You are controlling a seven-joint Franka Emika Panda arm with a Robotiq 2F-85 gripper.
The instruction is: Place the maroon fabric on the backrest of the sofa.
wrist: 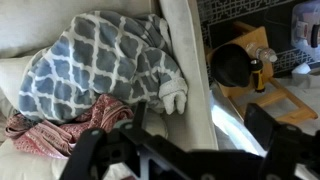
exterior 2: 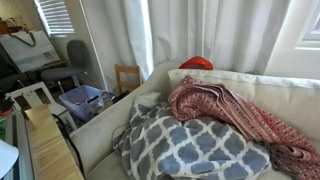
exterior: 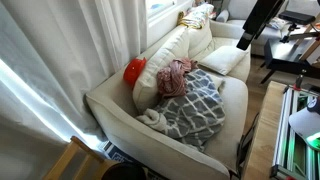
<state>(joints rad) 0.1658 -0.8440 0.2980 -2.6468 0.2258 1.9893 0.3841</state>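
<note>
Maroon fabric lies bunched on the seat of the sofa, heaped against the foot of the backrest and touching the grey-and-white patterned blanket; in the wrist view it sits at the lower left. It looks like a light, limp knit that will sag and trail when lifted and may drag the blanket along. A raised fold near the top of the heap, clear of the blanket, seems the best place to pinch. The gripper hangs above the cushions with its jaws spread wide and nothing between them, well apart from the cloth.
</note>
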